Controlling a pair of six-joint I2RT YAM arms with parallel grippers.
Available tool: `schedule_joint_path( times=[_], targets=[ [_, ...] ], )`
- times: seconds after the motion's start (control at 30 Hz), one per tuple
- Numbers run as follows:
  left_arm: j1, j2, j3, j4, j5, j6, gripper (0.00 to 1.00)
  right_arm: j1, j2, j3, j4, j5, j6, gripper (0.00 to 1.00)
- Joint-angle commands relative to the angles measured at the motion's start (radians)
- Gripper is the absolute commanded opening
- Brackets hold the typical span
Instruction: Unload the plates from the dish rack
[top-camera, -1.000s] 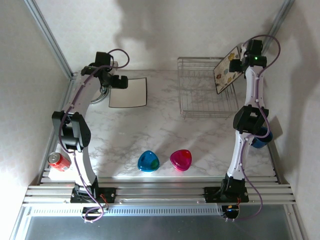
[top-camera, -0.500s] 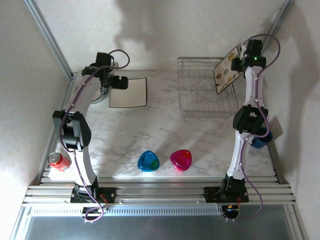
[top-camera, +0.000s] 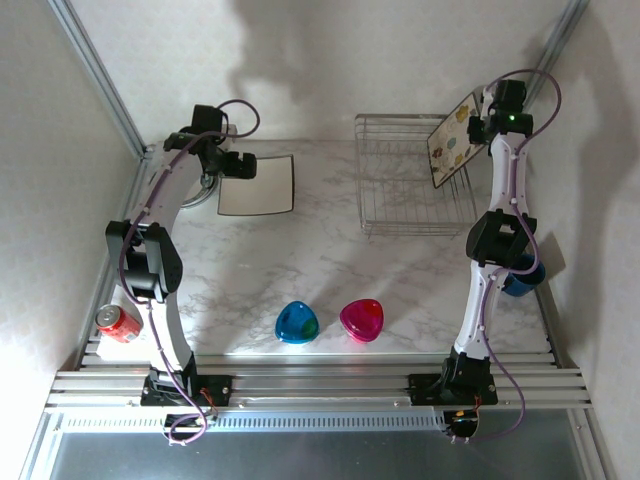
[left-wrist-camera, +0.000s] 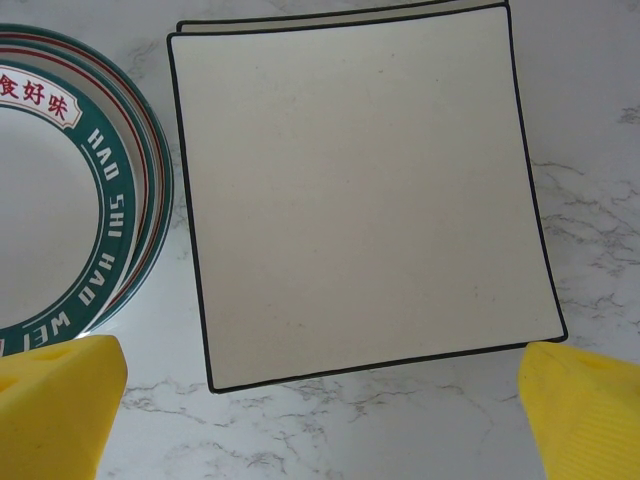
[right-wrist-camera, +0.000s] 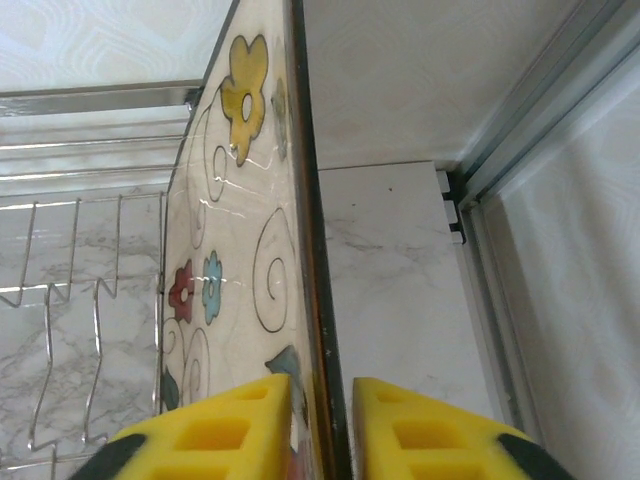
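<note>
The silver wire dish rack (top-camera: 405, 185) stands at the back right of the table. My right gripper (top-camera: 487, 122) is closing on the edge of a square cream plate with coloured flowers (top-camera: 453, 142), which stands tilted in the rack's right side. In the right wrist view the plate (right-wrist-camera: 235, 230) stands on edge, its dark rim between the yellow fingers (right-wrist-camera: 215, 425), with rack wires (right-wrist-camera: 75, 300) to the left. My left gripper (left-wrist-camera: 320, 420) hangs open over a stack of square cream plates (left-wrist-camera: 360, 190). Beside them lie round white plates with teal-green lettered rims (left-wrist-camera: 110, 200).
A blue translucent dish (top-camera: 296, 322) and a pink one (top-camera: 361, 319) lie near the front middle. A red can (top-camera: 119, 322) sits front left. A blue mug (top-camera: 524, 277) stands behind the right arm. Walls and metal frame rails close in on both sides.
The right gripper has nearly closed on the flowered plate. The left arm has not moved.
</note>
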Motion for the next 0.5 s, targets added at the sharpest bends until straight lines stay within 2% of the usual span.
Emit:
schedule_joint_path(
  times=[0.0, 0.1, 0.23, 0.47],
  targets=[
    [0.008, -0.002, 0.009, -0.012, 0.005, 0.006, 0.99, 0.003, 0.001, 0.03, 0.01, -0.007, 0.005, 0.18],
    [0.007, -0.004, 0.006, -0.012, 0.008, 0.004, 0.99, 0.003, -0.002, 0.03, 0.008, -0.01, 0.008, 0.15],
    [0.006, -0.003, 0.005, -0.019, 0.01, -0.003, 0.99, 0.004, -0.003, 0.029, 0.004, -0.001, 0.014, 0.01],
    [0.007, 0.004, 0.006, -0.041, 0.002, -0.014, 1.0, 0.01, -0.019, 0.025, 0.0, -0.004, 0.016, 0.0]
  ],
)
